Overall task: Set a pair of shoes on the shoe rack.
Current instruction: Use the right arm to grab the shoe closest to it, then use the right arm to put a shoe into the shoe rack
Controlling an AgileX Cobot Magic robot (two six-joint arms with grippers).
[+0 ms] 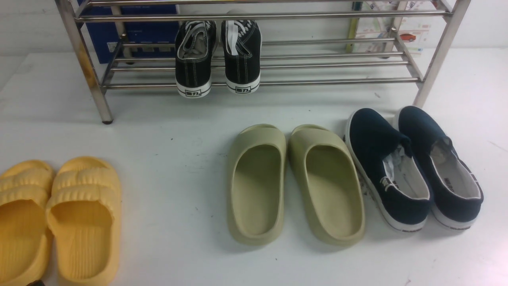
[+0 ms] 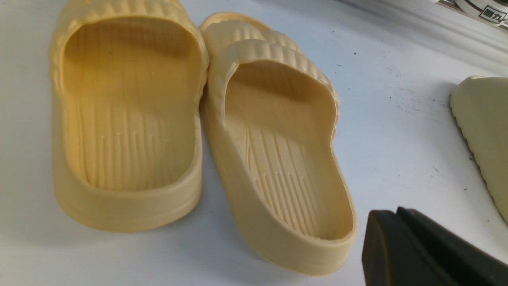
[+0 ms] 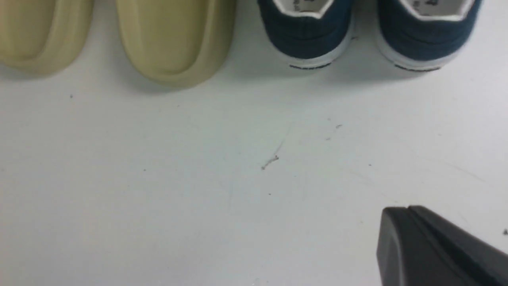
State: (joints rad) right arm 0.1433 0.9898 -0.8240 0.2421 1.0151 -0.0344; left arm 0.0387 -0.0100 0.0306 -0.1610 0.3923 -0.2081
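The pair of navy slip-on shoes, left one (image 1: 373,137) and right one (image 1: 420,127), stands side by side on the white table at the right, toes toward the shoe rack (image 1: 301,82). Their heels show in the right wrist view (image 3: 307,37) (image 3: 424,37). The silver rack stands across the back. My right gripper (image 3: 408,210) is shut and empty, high over bare table well short of the navy heels. My left gripper (image 2: 398,211) is shut and empty beside the heel of a yellow slide. Neither gripper shows in the front view.
Black lace-up sneakers (image 1: 218,51) sit on the rack's lower bars. Olive slides (image 1: 293,182) lie left of the navy shoes, also in the right wrist view (image 3: 174,39). Yellow slides (image 1: 59,214) lie at front left, large in the left wrist view (image 2: 278,151).
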